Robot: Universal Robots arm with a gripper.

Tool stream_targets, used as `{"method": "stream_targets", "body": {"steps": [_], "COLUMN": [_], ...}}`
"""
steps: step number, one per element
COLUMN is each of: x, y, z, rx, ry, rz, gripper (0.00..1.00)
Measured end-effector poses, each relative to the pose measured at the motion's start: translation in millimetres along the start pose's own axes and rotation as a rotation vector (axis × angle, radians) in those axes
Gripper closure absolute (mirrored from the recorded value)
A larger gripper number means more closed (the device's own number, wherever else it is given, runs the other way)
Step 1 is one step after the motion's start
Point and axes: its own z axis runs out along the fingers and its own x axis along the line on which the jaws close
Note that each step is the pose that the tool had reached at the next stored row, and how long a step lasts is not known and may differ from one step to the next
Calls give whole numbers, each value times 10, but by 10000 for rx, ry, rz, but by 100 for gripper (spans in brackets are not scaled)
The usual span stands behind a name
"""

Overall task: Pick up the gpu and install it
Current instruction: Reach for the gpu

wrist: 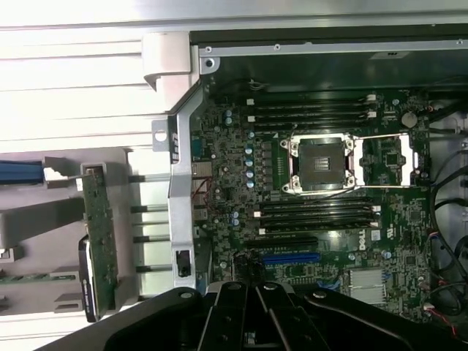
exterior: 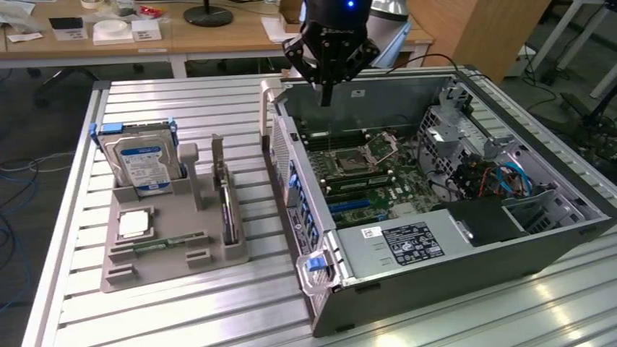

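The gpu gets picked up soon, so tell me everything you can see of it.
The gpu is a thin dark circuit card standing on edge in a slot of the grey holder tray, its pale metal bracket strip upright at one end. The wrist view shows a green board face. Nothing grips it; the end effector hangs over the open computer case.

The gpu (exterior: 228,213) stands in a holder tray (exterior: 144,271) at the exterior view's left of the open case (exterior: 463,267)
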Motion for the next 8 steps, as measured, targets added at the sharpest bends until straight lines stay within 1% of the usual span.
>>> {"method": "stream_targets", "body": {"steps": [8], "x": [60], "y": [-5], "z": [-1], "rx": [0], "ry": [0], "rz": [-1], "gripper": [89]}}
